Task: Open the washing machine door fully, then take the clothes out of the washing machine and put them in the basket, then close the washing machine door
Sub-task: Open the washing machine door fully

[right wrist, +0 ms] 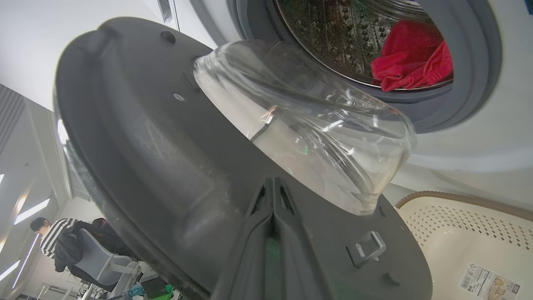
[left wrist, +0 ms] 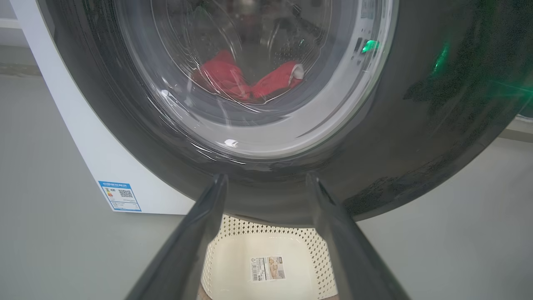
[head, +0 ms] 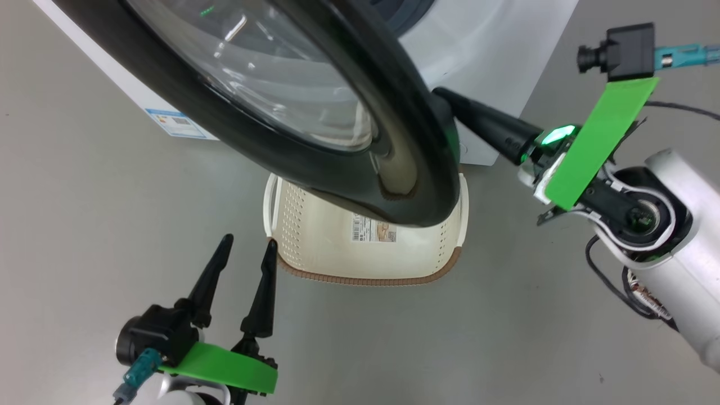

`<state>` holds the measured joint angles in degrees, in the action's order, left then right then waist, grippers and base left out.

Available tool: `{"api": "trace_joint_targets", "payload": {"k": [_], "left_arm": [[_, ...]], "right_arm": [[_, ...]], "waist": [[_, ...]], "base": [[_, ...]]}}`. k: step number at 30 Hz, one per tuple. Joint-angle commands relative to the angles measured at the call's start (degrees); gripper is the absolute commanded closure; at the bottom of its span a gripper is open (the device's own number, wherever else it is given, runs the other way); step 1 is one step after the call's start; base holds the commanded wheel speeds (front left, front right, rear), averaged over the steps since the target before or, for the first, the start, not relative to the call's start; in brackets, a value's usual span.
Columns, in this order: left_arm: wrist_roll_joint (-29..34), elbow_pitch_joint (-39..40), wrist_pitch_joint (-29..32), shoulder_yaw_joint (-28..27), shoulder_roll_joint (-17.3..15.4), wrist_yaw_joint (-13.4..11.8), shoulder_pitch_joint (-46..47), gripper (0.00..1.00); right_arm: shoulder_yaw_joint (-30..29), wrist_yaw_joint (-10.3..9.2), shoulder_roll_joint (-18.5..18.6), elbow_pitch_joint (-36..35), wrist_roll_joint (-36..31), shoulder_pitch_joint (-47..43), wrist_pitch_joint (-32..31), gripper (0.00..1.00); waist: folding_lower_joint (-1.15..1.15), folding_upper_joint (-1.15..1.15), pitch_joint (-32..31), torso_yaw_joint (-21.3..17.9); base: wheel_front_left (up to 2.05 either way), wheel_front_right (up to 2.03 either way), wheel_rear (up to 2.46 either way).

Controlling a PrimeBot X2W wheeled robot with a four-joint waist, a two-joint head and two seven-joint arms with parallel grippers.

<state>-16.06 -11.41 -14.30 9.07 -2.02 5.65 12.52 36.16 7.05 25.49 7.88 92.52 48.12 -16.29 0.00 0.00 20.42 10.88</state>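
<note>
No legible text, blue label (left wrist: 119, 196) on washing machine (left wrist: 108, 150) too small, basket (left wrist: 266, 231) sticker (left wrist: 267, 268) print unreadable

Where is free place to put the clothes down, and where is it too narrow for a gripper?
Free: the basket, its near half by the brown rim, and bare floor left of it around the open left gripper. Crowded: the washing machine door hangs over the basket's far half, and the shut right gripper sits close behind it.
</note>
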Motion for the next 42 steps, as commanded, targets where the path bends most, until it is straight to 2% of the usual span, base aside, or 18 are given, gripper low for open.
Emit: {"api": "trace_joint_targets", "payload": {"k": [1, 13, 21, 22, 24, 25, 26, 28, 30, 42], "left_arm": [[0.3, 1.5, -0.7, -2.2, -0.9, 0.1, -0.8, 0.0], [0.3, 2.0, -0.7, -2.5, -0.9, -0.1, -1.7, 0.0], [0.3, 2.3, -0.7, -2.7, -0.9, -0.3, -2.2, 0.0], [0.3, 2.3, -0.7, -2.8, -0.9, -0.3, -2.2, 0.0], [0.4, 2.2, -0.7, -3.0, -0.9, -0.2, -2.4, 0.0], [0.5, 2.2, -0.7, -3.1, -0.9, -0.2, -2.5, 0.0], [0.5, 2.1, -0.7, -3.2, -0.9, -0.2, -2.6, 0.0], [0.8, 2.1, -0.7, -3.4, -0.9, -0.1, -2.9, 0.0], [1.0, 2.0, -0.7, -3.8, -0.9, 0.0, -3.2, 0.0], [2.3, 1.6, -0.7, -6.6, -0.9, 0.5, -5.9, 0.0]], "right_arm": [[0.9, 0.44, -1.0, -2.1, -0.1, -2.4, -0.8, 1.0], [2.2, 0.44, -3.0, -4.3, -0.5, -5.0, -3.7, 1.0], [0.1, 0.44, -3.6, -2.6, -1.6, -6.6, -0.6, 1.0], [-0.3, 0.44, -3.5, -2.2, -1.7, -6.9, 0.0, 0.89], [-0.8, 0.44, -3.3, -1.5, -2.0, -7.9, 1.1, 0.81], [-1.1, 0.44, -3.2, -1.1, -2.4, -8.5, 1.9, 0.74], [-1.4, 0.44, -3.1, -0.8, -2.7, -9.1, 2.8, 0.56], [-1.8, 0.44, -2.9, -0.5, -2.8, -10.6, 4.2, 0.47], [-2.3, 0.44, -2.8, -0.1, -2.9, -12.3, 5.7, 0.0], [-3.5, 0.44, -2.4, 2.8, -3.8, -25.9, 16.7, 0.0]], "waist": [[0.0, 0.0, -0.5, -0.2], [0.0, 0.0, -1.7, -0.3], [0.0, 0.0, -2.7, -0.5], [0.0, 0.0, -2.9, -0.6], [0.0, 0.0, -3.2, -0.7], [0.0, 0.0, -3.4, -0.8], [0.0, 0.0, -3.6, -0.9], [0.0, 0.0, -4.0, -1.1], [0.0, 0.0, -4.6, -1.4], [0.0, 0.0, -7.3, -3.7]], "base": [[0.0, 0.0, 0.0], [0.0, 0.0, 0.0], [0.0, 0.0, 0.0], [0.0, 0.0, 0.0], [0.0, 0.0, 0.0], [0.0, 0.0, 0.0], [0.0, 0.0, 0.0], [0.0, 0.0, 0.0], [0.0, 0.0, 0.0], [0.0, 0.0, 0.0]]}}
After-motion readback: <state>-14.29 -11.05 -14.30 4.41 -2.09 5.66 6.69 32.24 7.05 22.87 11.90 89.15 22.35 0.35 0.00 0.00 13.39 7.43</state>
